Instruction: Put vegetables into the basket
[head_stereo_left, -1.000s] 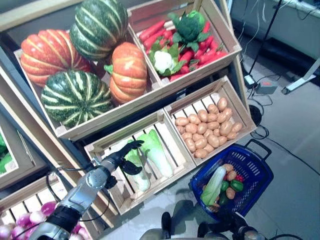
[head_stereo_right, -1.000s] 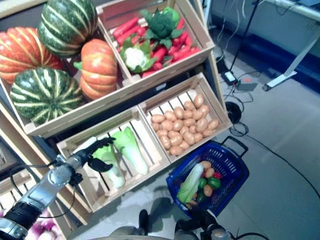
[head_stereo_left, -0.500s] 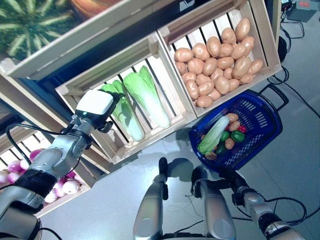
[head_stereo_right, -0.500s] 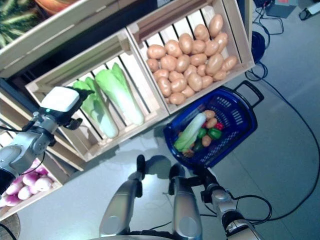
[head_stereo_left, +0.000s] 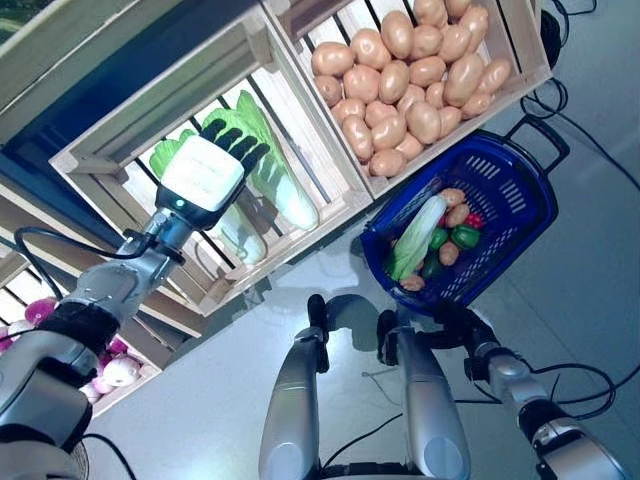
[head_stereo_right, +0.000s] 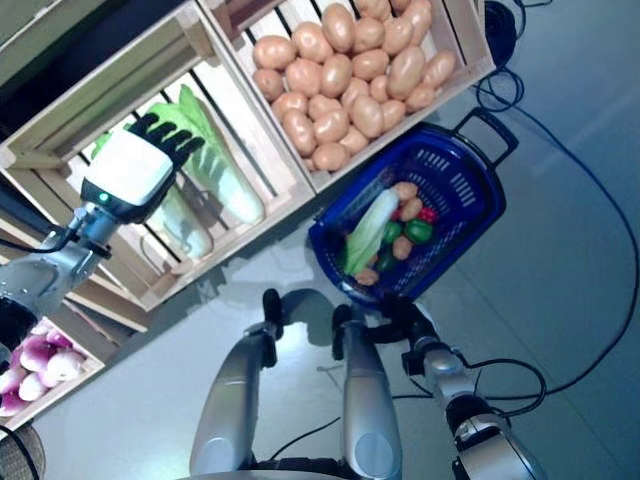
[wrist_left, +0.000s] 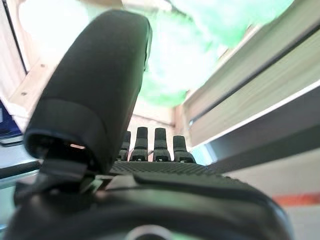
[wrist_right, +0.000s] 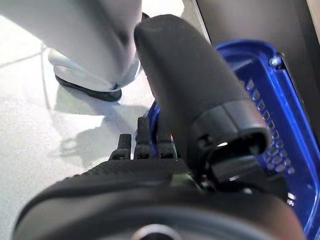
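Observation:
My left hand (head_stereo_left: 203, 172), with a white cover on its back, reaches into the wooden crate (head_stereo_left: 110, 160) with its fingers straight and spread over the leafy tops of two green-and-white cabbages (head_stereo_left: 288, 198). In the left wrist view the hand (wrist_left: 100, 100) is open, with green cabbage leaves (wrist_left: 172, 65) just past the fingers. The blue basket (head_stereo_left: 525, 205) stands on the floor to the right. It holds a long pale cabbage (head_stereo_left: 415, 240), small potatoes, a green pepper (head_stereo_left: 465, 237) and something red. My right hand (head_stereo_left: 452, 326) is open beside the basket's near rim (wrist_right: 250, 85).
A crate of potatoes (head_stereo_left: 410, 80) stands just behind the basket. A lower crate of purple onions (head_stereo_left: 108, 368) is at the left. Cables (head_stereo_left: 590, 130) lie on the grey floor to the right of the basket.
The camera has tilted further down, shifting the whole picture. My left hand has moved from the crate's left side to over the cabbage tops. The right hand stays by the basket.

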